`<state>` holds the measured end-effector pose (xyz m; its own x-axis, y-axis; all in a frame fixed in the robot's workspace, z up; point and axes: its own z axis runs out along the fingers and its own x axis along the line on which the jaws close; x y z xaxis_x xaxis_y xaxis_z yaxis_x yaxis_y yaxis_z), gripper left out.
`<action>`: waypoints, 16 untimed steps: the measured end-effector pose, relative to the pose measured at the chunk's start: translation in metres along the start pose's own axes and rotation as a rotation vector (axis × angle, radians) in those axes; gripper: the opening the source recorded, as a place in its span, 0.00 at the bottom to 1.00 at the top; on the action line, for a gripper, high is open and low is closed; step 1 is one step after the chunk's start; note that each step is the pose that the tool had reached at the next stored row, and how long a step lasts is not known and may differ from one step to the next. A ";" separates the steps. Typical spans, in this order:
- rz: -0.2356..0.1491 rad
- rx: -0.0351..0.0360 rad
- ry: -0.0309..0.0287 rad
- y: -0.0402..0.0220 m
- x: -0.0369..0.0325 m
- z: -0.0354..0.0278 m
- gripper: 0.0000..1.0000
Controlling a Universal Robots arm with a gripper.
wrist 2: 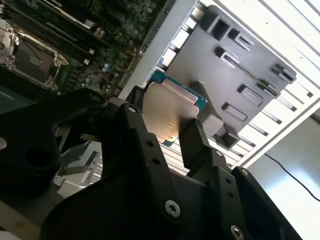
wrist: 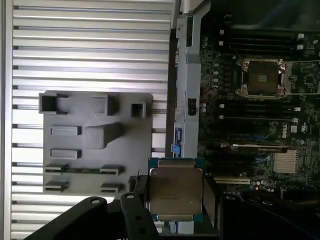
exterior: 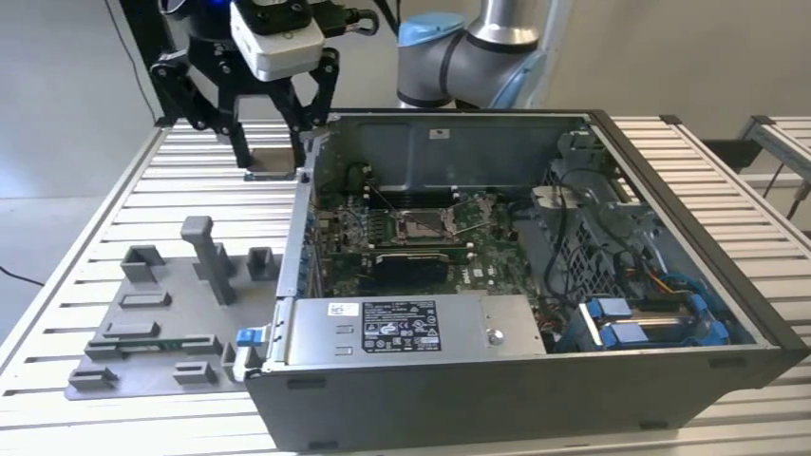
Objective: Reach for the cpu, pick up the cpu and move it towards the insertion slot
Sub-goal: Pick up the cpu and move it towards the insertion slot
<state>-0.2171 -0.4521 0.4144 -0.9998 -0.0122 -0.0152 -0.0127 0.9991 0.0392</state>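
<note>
The cpu [wrist: 176,192] is a flat square chip with a silvery face and a blue-green rim. My gripper [wrist: 175,200] is shut on it, one black finger on each side, as also seen in the second wrist view: gripper [wrist 2: 165,127], cpu [wrist 2: 170,110]. In the exterior view the gripper [exterior: 272,147] hangs above the slatted table, just outside the open computer case's far corner on the exterior view's left, with the cpu [exterior: 272,160] between its fingers. The insertion slot [exterior: 424,223] is a metal-framed socket on the green board inside the case, seen too in both wrist views [wrist: 262,76] [wrist 2: 30,57].
A grey fixture plate [exterior: 165,323] with raised blocks lies on the slatted metal table [exterior: 89,199], on the exterior view's left of the case. The case wall [exterior: 304,237] stands between the gripper and the board. A power supply [exterior: 399,328] and cables fill the case's near side.
</note>
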 end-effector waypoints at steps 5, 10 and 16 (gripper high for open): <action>0.000 0.0000 0.0000 -0.0002 -0.0191 0.0003 0.00; 0.000 0.0000 0.0000 -0.0001 -0.0352 0.0006 0.00; 0.000 0.0000 0.0000 0.0000 -0.0534 0.0010 0.00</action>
<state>-0.1636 -0.4514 0.4142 -0.9998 -0.0121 -0.0152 -0.0127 0.9992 0.0392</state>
